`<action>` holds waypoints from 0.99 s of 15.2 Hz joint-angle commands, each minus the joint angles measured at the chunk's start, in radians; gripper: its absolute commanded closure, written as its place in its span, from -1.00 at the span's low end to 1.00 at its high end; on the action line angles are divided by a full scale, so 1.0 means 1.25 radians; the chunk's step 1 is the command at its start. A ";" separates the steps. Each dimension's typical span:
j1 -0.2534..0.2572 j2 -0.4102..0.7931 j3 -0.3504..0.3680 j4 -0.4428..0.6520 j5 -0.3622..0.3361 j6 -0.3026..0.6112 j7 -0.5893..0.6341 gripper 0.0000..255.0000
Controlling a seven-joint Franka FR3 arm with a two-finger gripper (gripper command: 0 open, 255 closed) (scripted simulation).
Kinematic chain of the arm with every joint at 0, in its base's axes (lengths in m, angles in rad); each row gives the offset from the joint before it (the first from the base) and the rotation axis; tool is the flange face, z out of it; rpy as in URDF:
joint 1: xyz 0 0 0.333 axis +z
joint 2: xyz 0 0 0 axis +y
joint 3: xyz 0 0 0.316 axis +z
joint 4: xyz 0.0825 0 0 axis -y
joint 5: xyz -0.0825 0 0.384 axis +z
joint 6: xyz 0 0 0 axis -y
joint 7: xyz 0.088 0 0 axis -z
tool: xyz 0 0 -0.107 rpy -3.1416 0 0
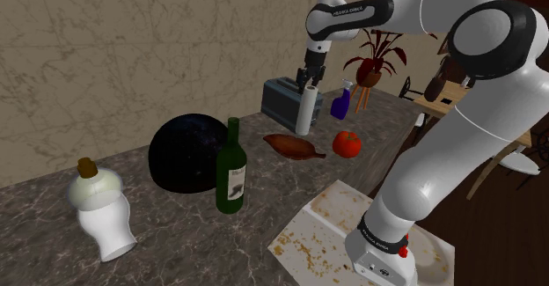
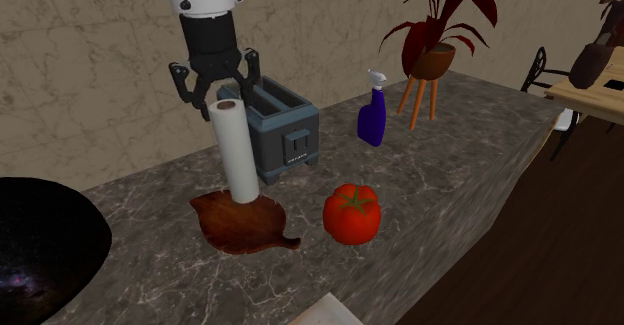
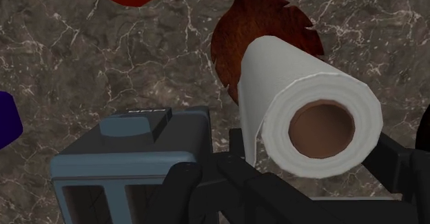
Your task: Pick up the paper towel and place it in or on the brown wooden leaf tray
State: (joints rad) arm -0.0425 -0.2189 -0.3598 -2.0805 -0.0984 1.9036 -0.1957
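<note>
Checking the towel roll (image 2: 232,153) on the leaf tray (image 2: 240,231).
The roll stands upright on the tray's far end, just beside the toaster (image 2: 285,133) on the table (image 2: 450,173). My end effector (image 2: 222,95) hangs at its top, fingers apart and straddling it; I can't make out any contact. I'd judge the roll light, soft, easily crushed and tippy upright, so it's best taken across its upper body with a gentle squeeze.
</note>
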 commanded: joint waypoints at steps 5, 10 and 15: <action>-0.002 0.012 -0.005 -0.054 0.001 0.066 -0.002 1.00; -0.003 0.026 -0.010 -0.095 0.003 0.120 -0.004 1.00; -0.003 0.035 -0.012 -0.113 0.005 0.146 -0.006 1.00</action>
State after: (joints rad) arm -0.0460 -0.1767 -0.3741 -2.2194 -0.0921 2.0832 -0.2027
